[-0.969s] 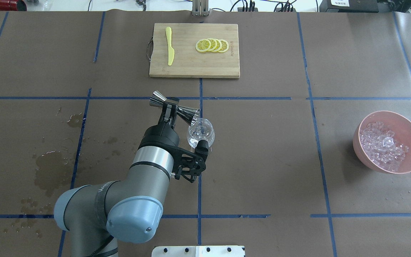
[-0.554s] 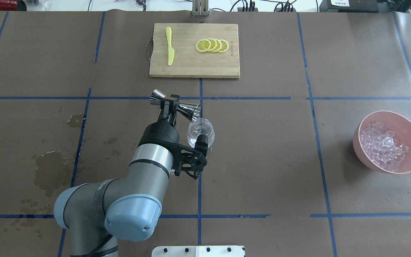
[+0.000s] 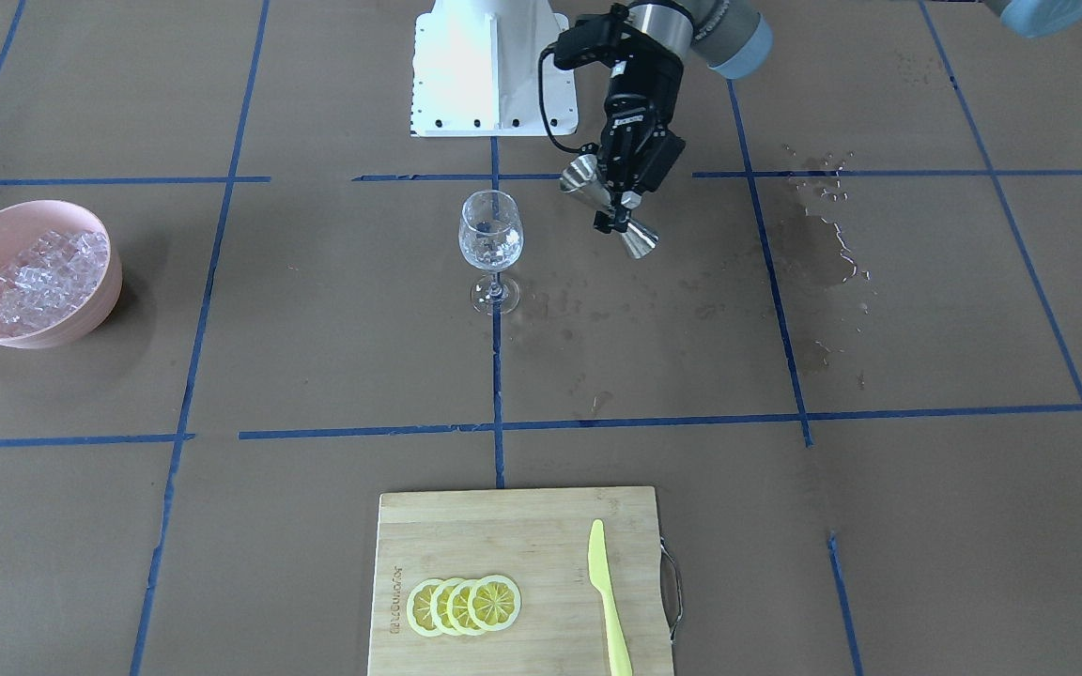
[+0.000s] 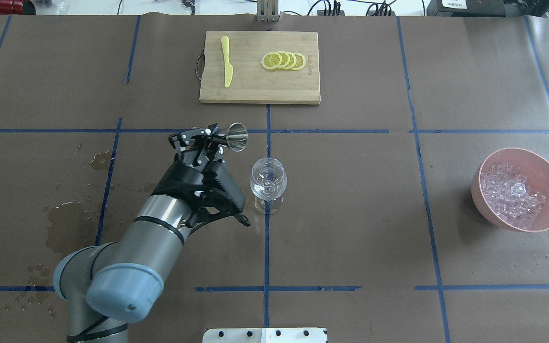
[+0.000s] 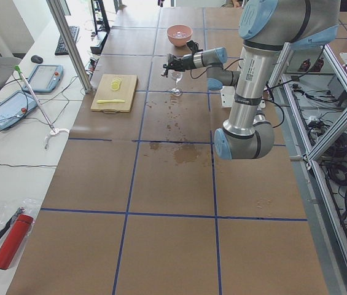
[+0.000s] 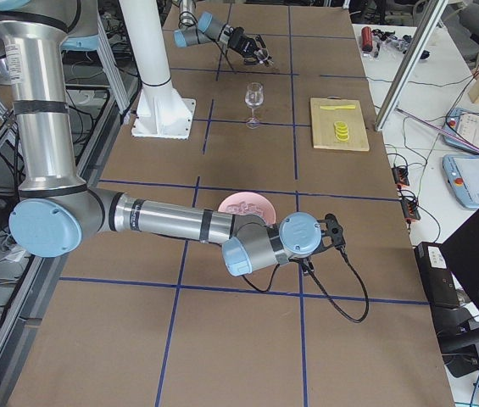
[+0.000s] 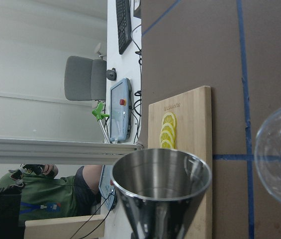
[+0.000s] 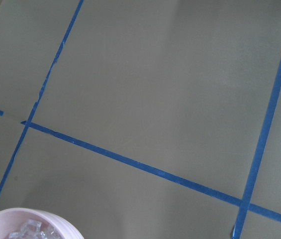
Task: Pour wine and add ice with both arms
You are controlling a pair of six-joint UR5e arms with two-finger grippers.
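- Facing the robot across the table, the front view showed the left gripper [image 3: 617, 210] pinching a steel jigger [image 3: 641, 241] at its waist. The jigger was tilted, near the glass [image 3: 491, 235] but not touching it. Ice [image 3: 38, 272] lay in a pink bowl [image 3: 57, 324], well apart at the view's left edge.
- From overhead, the jigger's open mouth showed just beyond and left of the upright glass. The ice bowl sat far right. A board [image 4: 255, 90] at the far side carried lemon slices [image 4: 284, 60] and a knife [image 4: 227, 62].
- From the left end, the jigger was held beside the glass, with the bowl beyond it. Wet stains marked the paper.
- From the right end, the right arm [image 6: 171, 222] lay low over the table and partly hid the bowl. The right gripper [image 6: 331, 227] was near the bowl. I could not tell whether its claw was spread or closed.
- The left wrist camera saw the jigger's rim close up, the glass at the right edge and the lemon slices behind.
- The right wrist camera saw bare paper and blue tape lines. The bowl's rim and a few ice cubes showed in the bottom left corner.
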